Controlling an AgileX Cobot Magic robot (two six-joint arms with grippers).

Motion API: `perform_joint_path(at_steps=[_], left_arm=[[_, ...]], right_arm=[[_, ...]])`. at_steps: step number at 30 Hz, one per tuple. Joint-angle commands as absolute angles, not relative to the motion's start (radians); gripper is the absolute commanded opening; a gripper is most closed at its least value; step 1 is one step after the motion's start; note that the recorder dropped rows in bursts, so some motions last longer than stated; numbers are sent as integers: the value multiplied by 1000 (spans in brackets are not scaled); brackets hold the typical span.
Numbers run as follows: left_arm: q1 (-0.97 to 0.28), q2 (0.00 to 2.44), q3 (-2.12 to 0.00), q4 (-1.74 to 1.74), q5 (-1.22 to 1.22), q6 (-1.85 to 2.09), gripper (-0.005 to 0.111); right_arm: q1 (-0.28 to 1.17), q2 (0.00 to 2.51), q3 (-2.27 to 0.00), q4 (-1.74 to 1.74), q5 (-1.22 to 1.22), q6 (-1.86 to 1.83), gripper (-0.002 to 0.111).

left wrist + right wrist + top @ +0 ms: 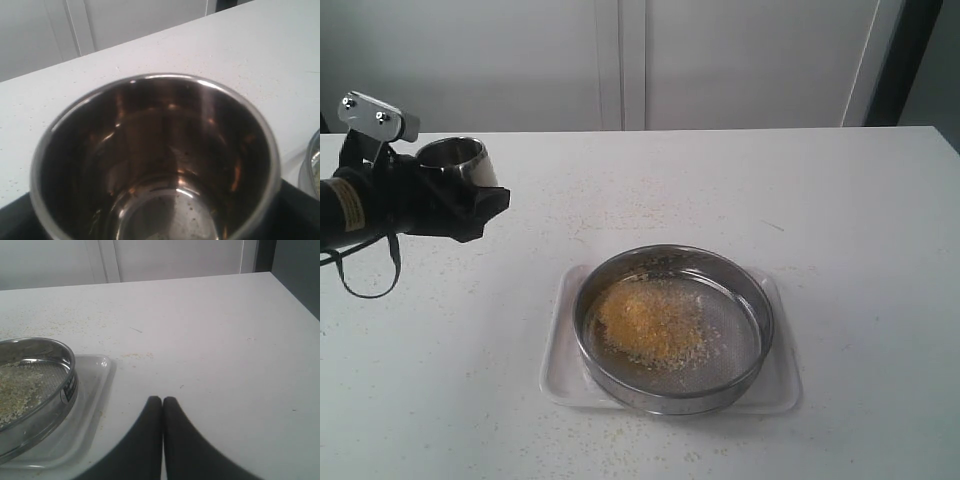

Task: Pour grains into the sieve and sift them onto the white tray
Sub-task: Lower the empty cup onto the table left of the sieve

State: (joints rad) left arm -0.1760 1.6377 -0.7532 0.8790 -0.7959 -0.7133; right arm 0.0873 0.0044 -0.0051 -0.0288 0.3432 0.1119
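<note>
The sieve stands on the white tray at the middle front of the table. A heap of yellow-orange and whitish grains lies on its mesh, mostly on the left half. My left gripper hovers at the far left, above the table, shut on a small steel cup. The cup's inside holds only a few specks. My right gripper is shut on nothing, well above the table beside the tray and the sieve; it does not show in the exterior view.
Loose grains are scattered over the white table behind the tray, with more near the front edge. A pale wall with cabinet doors runs behind the table's far edge.
</note>
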Motion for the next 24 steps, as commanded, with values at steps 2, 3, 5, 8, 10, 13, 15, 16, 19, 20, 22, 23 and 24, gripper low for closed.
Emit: perform_joint_path(at_steps=[2,3,5,8,10,13,15,16,19,20,22,23,24], left_arm=[[-161,1673,-696,861,-905,-654,0],[-161,1683,-683,863,-907,-637,0],[-161,1703,-656,863,-930,-606,0],[-161,1734,-624,873,-971,-583,0],[-161,1750,-612,887,-981,-577,0],[-161,1778,-603,906,-984,-542,0],[-161,1799,-603,918,-984,-533,0],[-161,1808,-603,923,-984,-521,0],[-161,1841,-603,948,-974,-496,0],[-161,1858,-603,954,-977,-494,0],[-161,1879,-603,963,-988,-494,0],[-161,1886,-603,963,-993,-494,0],[-161,1894,-603,965,-990,-494,0]], right_arm=[[82,0,0,-31,335,110,0],[82,0,0,-31,335,110,0],[82,0,0,-31,335,110,0],[82,0,0,-31,335,110,0],[82,0,0,-31,335,110,0],[82,0,0,-31,335,110,0],[82,0,0,-31,335,110,0],[82,0,0,-31,335,110,0],[82,0,0,-31,335,110,0],[82,0,0,-31,335,110,0],[82,0,0,-31,335,110,0],[82,0,0,-31,335,110,0],[82,0,0,-31,335,142,0]])
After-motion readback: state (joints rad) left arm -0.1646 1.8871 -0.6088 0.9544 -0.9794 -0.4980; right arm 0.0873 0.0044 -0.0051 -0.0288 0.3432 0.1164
